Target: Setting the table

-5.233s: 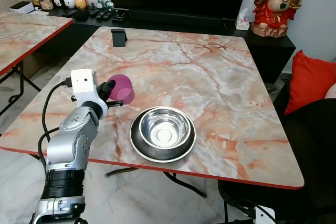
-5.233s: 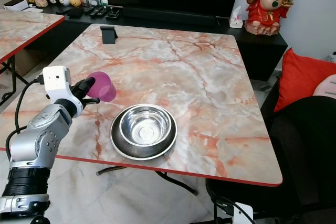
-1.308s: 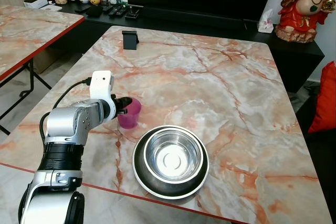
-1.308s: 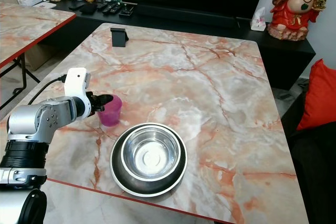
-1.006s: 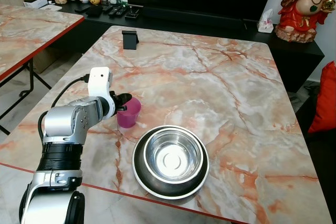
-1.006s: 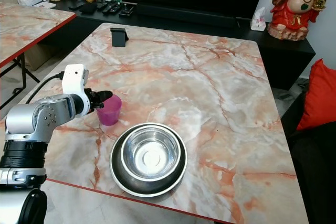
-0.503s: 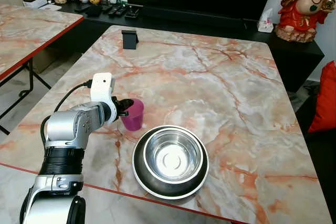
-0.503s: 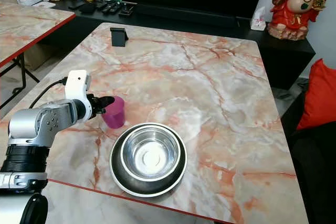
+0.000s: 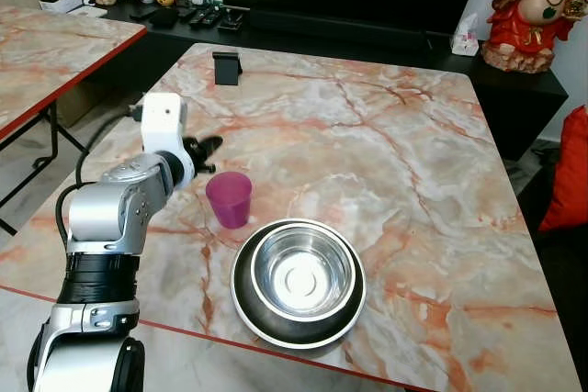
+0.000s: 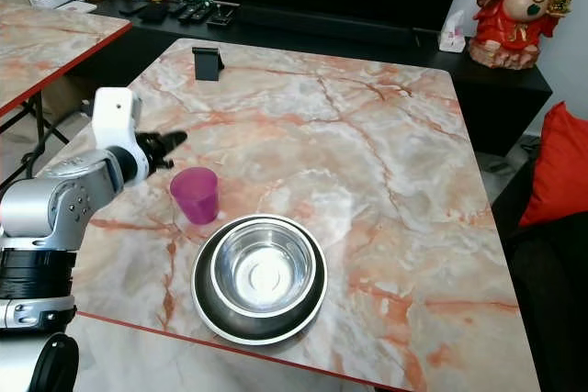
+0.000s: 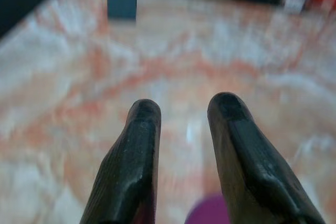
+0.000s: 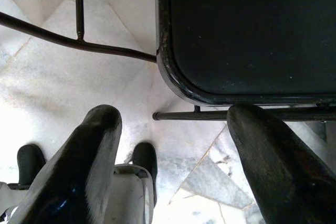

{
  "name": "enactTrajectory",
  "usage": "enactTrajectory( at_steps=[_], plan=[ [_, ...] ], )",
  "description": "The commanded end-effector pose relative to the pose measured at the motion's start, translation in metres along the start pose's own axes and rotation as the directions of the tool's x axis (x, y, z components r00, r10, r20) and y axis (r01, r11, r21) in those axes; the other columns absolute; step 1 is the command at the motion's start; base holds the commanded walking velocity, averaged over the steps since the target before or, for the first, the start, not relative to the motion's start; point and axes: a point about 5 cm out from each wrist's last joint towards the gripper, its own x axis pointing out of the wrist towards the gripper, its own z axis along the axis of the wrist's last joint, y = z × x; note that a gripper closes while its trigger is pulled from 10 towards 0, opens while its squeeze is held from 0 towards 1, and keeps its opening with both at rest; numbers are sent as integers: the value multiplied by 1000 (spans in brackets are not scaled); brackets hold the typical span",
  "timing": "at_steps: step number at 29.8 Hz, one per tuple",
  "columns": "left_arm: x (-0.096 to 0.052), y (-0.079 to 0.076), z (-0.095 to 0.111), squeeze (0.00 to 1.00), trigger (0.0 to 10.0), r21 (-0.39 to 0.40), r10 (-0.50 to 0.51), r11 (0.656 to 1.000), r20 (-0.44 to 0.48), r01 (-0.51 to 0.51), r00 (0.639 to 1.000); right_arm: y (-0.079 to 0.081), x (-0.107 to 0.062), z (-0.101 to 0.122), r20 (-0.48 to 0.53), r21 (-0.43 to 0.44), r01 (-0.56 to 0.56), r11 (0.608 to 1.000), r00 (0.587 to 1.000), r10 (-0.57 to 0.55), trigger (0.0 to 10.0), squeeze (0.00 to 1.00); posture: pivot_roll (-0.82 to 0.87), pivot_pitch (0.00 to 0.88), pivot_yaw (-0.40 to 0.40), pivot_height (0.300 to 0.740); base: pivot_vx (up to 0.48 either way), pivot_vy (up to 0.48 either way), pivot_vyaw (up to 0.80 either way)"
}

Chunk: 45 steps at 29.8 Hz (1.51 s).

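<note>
A purple cup stands upright on the marble table, just left of a steel bowl that rests in a dark plate near the front edge. My left gripper hovers open a little behind and left of the cup, holding nothing. In the left wrist view its gripper has a gap between the two black fingers, and the cup's rim peeks in below them. My right gripper hangs open over the floor beside a black chair seat.
A small black stand sits at the table's far left. A second marble table is off to the left. A red statue and a tissue box stand on the dark cabinet behind. A red cushion lies at right.
My left gripper has let go of the purple cup and drawn back and up to the left. The cup now stands alone on the table.
</note>
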Motion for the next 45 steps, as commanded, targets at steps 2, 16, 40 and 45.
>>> enactTrajectory(
  at_steps=[2,16,40,45],
  plan=[
    [-4,-3,11,0,10000,151,19,988,133,-40,991,-3,0,3,6,1,12,1000,1000,-12,10000,0,127,0,-51,740,0,0,0],
    [-27,-20,-31,0,10000,245,69,954,375,-171,924,-5,-1,1,13,5,29,1000,1000,-29,10000,0,113,0,-50,740,0,0,0],
    [-28,-20,-22,0,10000,174,126,958,458,-228,880,-4,-1,-3,-2,-5,33,999,999,-33,10000,0,103,0,-33,740,0,95,0],
    [-27,-20,-19,0,10000,168,126,959,464,-227,877,-4,-1,-3,-1,-5,33,999,999,-33,10000,0,103,0,-32,740,0,285,0]
  ],
)
